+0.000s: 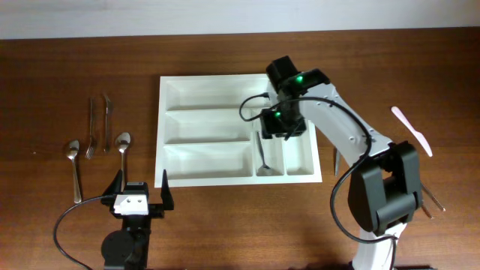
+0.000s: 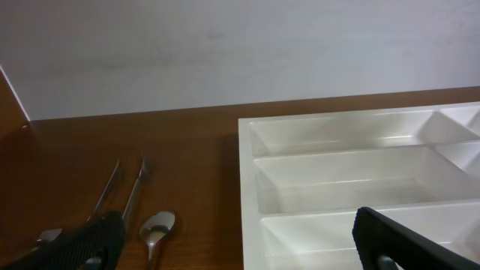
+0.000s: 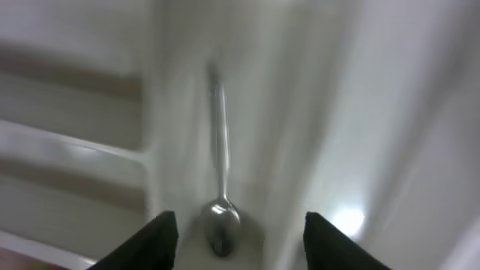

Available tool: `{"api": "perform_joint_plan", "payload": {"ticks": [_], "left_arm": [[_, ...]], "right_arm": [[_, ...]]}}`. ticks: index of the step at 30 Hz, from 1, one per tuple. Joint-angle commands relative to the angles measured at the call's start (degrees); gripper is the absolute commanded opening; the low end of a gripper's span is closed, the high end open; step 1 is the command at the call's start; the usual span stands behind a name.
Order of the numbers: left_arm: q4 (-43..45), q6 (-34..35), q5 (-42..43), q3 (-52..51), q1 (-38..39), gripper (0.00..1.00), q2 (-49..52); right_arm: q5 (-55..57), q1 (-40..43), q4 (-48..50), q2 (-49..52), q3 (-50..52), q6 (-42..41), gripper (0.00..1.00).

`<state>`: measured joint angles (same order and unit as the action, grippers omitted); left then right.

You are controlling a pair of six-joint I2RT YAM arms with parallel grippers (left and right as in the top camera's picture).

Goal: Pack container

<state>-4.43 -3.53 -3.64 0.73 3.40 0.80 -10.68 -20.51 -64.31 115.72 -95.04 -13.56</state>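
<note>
The white five-compartment container (image 1: 176, 120) lies mid-table; it also shows in the left wrist view (image 2: 322, 150) and the right wrist view (image 3: 75, 112). A metal spoon (image 1: 262, 154) lies in its left vertical compartment, seen in the right wrist view (image 3: 220, 187). My right gripper (image 1: 279, 124) is open above that spoon (image 3: 234, 232), apart from it. My left gripper (image 1: 139, 196) is open and empty near the front edge (image 2: 236, 247). Two spoons (image 1: 122, 146) (image 1: 73, 161) and two forks (image 1: 107, 120) lie left of the container.
A pink-white plastic utensil (image 1: 411, 130) lies on the wood at the right. Another utensil (image 1: 429, 199) lies by the right arm's base. The nearer spoon (image 2: 156, 229) and two long handles (image 2: 124, 191) show in the left wrist view.
</note>
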Motion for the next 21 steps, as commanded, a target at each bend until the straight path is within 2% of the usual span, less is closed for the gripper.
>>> {"api": "perform_joint_plan", "payload": {"ticks": [1, 4, 5, 9, 15, 16, 18, 19, 21], "left_arm": [[0.07, -0.87, -0.63, -0.20, -0.24, 0.99, -0.44], [0.07, -0.87, -0.63, -0.20, -0.24, 0.99, -0.44], [0.07, -0.87, -0.63, -0.20, -0.24, 0.99, -0.44], [0.07, -0.90, -0.63, -0.20, -0.24, 0.99, -0.44], [0.07, -0.87, -0.63, -0.20, -0.24, 0.99, -0.46], [0.07, -0.87, -0.63, -0.20, -0.24, 0.99, -0.44], [0.07, -0.87, -0.63, -0.20, -0.24, 0.99, -0.44], [0.07, -0.87, -0.63, -0.20, -0.24, 0.99, -0.44], [0.07, -0.87, -0.63, -0.20, -0.24, 0.99, -0.44]], "right_arm": [[3.19, 7.06, -3.45, -1.81, -3.08, -0.24, 0.57], [4.48, 12.63, -7.76, -3.34, -4.28, 2.29, 0.62], [5.03, 14.36, -8.83, -3.87, -4.28, 3.43, 0.68], [6.67, 18.69, -11.85, -4.28, -4.11, 7.82, 1.00], [9.92, 20.33, -9.29, -3.82, 0.50, 9.07, 0.99], [9.92, 20.85, -6.71, -3.82, 3.17, 9.07, 0.97], [10.34, 21.51, -4.46, -3.82, 6.14, 9.05, 0.65], [10.32, 21.99, -3.04, -3.82, 7.89, 8.96, 0.54], [10.32, 22.95, -0.31, -3.82, 10.91, 8.66, 0.53]]}}
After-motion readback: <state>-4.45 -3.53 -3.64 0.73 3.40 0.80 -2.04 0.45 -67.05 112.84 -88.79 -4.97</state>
